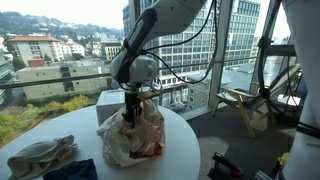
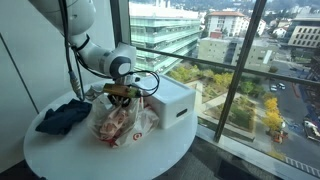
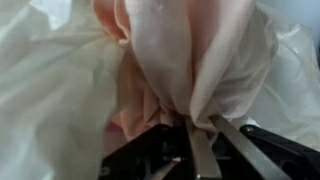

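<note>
A white plastic bag (image 1: 132, 138) with red print sits on the round white table (image 1: 185, 150) in both exterior views; the same plastic bag (image 2: 122, 125) bulges below the arm. My gripper (image 1: 131, 106) points straight down onto the bag's open top. In the wrist view the gripper (image 3: 192, 135) is shut, and the thin folds of a pale pink cloth in the bag (image 3: 200, 50) are pinched between its fingers (image 3: 203, 155). The bag's contents show through the film.
A white box (image 2: 170, 103) stands on the table beside the bag, toward the window. Dark blue cloth (image 2: 63, 117) and a pale crumpled cloth (image 1: 40, 156) lie on the table's other side. Window glass and a railing run close behind.
</note>
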You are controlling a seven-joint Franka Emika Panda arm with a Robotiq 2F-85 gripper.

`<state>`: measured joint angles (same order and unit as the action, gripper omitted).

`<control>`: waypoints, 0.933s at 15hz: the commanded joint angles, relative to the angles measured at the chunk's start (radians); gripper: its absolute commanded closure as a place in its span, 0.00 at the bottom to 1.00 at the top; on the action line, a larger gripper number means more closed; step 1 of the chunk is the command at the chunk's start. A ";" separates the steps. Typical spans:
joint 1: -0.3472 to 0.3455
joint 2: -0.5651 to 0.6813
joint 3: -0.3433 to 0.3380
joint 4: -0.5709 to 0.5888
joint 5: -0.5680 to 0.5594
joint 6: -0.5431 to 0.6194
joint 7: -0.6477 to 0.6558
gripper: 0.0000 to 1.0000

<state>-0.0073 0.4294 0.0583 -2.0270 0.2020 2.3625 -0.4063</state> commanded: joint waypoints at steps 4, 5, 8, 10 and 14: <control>-0.025 0.075 0.053 0.031 -0.030 -0.042 -0.011 0.98; -0.022 0.081 0.052 0.030 -0.044 -0.033 -0.011 0.98; -0.015 0.063 0.050 0.009 -0.090 0.023 0.000 0.65; -0.023 0.010 0.064 -0.019 -0.097 0.063 -0.018 0.51; -0.047 -0.100 0.085 -0.057 -0.063 0.133 -0.041 0.22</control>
<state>-0.0265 0.4387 0.1185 -2.0271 0.1215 2.4497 -0.4203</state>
